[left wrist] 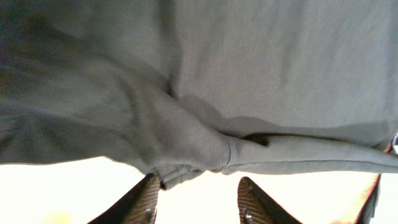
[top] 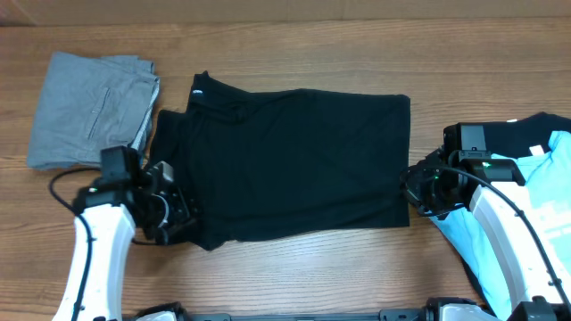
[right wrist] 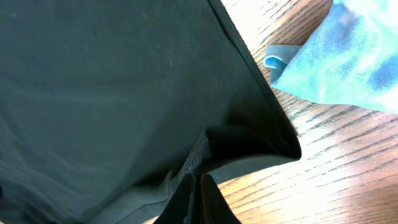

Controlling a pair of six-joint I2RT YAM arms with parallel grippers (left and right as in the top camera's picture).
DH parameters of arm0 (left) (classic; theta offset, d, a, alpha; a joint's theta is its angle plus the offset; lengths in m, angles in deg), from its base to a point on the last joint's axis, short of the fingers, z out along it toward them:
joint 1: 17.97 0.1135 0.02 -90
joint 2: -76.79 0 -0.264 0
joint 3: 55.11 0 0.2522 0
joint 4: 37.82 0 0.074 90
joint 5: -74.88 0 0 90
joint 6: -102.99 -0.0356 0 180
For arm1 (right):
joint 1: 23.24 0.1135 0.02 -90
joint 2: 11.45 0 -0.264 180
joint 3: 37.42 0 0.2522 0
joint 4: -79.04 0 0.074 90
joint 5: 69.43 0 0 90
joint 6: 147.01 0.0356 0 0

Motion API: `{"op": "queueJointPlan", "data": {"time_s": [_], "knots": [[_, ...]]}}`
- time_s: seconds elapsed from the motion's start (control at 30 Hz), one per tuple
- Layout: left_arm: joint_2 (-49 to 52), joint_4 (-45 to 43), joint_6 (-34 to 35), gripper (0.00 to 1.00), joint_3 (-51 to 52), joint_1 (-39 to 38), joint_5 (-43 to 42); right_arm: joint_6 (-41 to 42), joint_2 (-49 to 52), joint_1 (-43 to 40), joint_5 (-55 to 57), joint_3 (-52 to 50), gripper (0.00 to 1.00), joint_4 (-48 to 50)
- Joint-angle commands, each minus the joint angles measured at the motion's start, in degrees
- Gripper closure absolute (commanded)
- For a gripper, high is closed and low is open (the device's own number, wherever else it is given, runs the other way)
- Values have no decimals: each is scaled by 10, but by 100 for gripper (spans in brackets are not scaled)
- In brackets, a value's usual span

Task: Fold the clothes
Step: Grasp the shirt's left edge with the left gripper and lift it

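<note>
Four garments are counted on the table: one black shirt, one grey piece, one blue piece, and another black piece by the blue one. Two arms are counted, each with one gripper.

- The shirt is spread flat at the centre, with the collar at the far left.
- The grey piece is folded at the far left, just beside the shirt's left edge.
- The blue piece is bunched at the right and cut off by the frame edge.
- The left gripper is set at the shirt's near left corner, the right gripper at its near right edge.

Overhead, neither pair of jaws can be made out under the wrist housings. The wrist views settle it.

- Left wrist: two dark fingers are seen spread apart, with the bunched hem of the shirt just above the gap and not gripped.
- Right wrist: the jaws are pressed together on a fold of the shirt's edge. A corner of the blue piece is seen near, apart from the shirt.

The left wrist view is washed out below the cloth, so the table is lost there.
</note>
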Motion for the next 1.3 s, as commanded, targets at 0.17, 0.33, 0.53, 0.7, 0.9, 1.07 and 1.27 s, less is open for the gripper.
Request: {"op": "queueJointPlan", "data": {"time_s": [0.17, 0.33, 0.53, 0.7, 0.9, 1.07, 1.27], "knots": [[54, -113, 80, 49, 113, -42, 1, 2, -3, -1, -3, 11, 96, -7], [70, -147, 81, 66, 114, -42, 8, -1, -3, -1, -3, 11, 96, -8], [69, -136, 78, 82, 114, -42, -2, -3, -3, -1, -2, 11, 96, -10], [69, -120, 77, 90, 96, -42, -29, -5, -3, -1, 2, 11, 96, -12], [59, -77, 40, 88, 60, -42, -33, -5, -3, -1, 2, 11, 96, -12], [59, -50, 31, 57, 79, -42, -21, -5, -3, -1, 2, 11, 96, -12], [60, -144, 55, 58, 149, -41, -4, -5, -3, -1, 2, 11, 96, -12]]}}
